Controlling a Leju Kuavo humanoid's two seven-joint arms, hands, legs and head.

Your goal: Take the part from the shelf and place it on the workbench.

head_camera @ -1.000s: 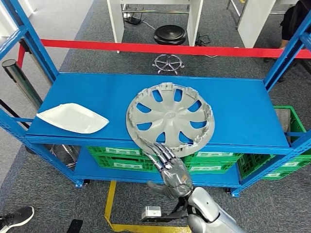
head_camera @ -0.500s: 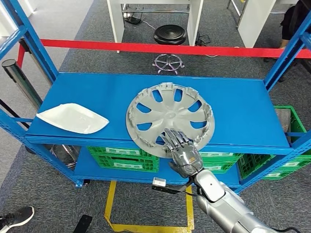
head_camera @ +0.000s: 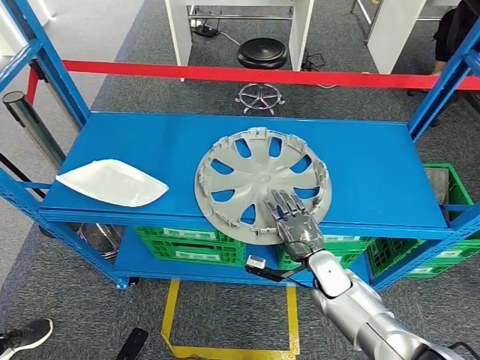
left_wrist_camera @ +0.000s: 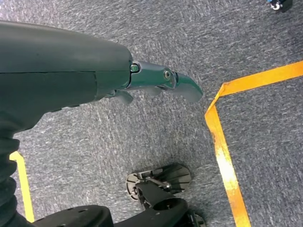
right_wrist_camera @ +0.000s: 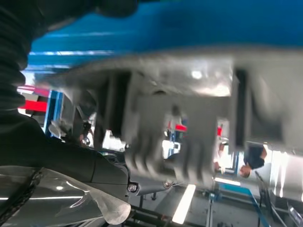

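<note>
Since a second ago the right hand (head_camera: 294, 220) has shifted up and to the right over the hubcap (head_camera: 262, 184), fingers spread flat over its rim at about five o'clock, gripping nothing. The hubcap lies flat mid-shelf (head_camera: 142, 135); a white panel (head_camera: 110, 182) sits at its nine o'clock. The left hand (left_wrist_camera: 157, 82) hangs over carpet, fingers straight, holding nothing

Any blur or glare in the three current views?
Head view: sharp, even light, slight wide-angle bowing of the shelf. Left wrist view: crisp on carpet and left hand. Right wrist view: heavy blur over the hubcap, bright glare spots behind it.
</note>
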